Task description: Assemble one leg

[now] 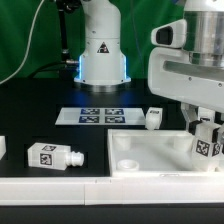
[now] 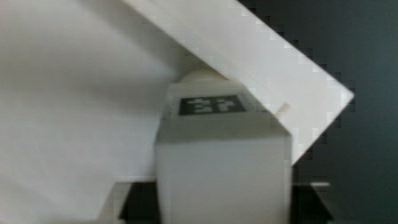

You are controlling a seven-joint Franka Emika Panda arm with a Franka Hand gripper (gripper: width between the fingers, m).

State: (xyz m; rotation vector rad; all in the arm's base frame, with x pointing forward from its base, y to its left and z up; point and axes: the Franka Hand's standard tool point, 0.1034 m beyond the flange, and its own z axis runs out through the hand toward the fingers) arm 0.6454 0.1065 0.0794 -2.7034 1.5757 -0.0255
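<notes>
My gripper (image 1: pixel 207 143) is shut on a white leg (image 1: pixel 209 141) with black-and-white tags. It holds the leg upright over the corner of the white tray-like tabletop (image 1: pixel 140 158) at the exterior view's right. In the wrist view the leg (image 2: pixel 222 150) fills the space between the gripper's jaws (image 2: pixel 222 203), its tagged end pointing at the tabletop's corner (image 2: pixel 294 85). I cannot tell whether the leg touches the tabletop. A second leg (image 1: pixel 52 156) lies on its side at the exterior view's left. A third leg (image 1: pixel 153 118) lies behind the tabletop.
The marker board (image 1: pixel 98 116) lies flat at the back in front of the robot's base (image 1: pixel 102 62). A small white part (image 1: pixel 2 147) shows at the far left edge. The table is black, with a green backdrop behind.
</notes>
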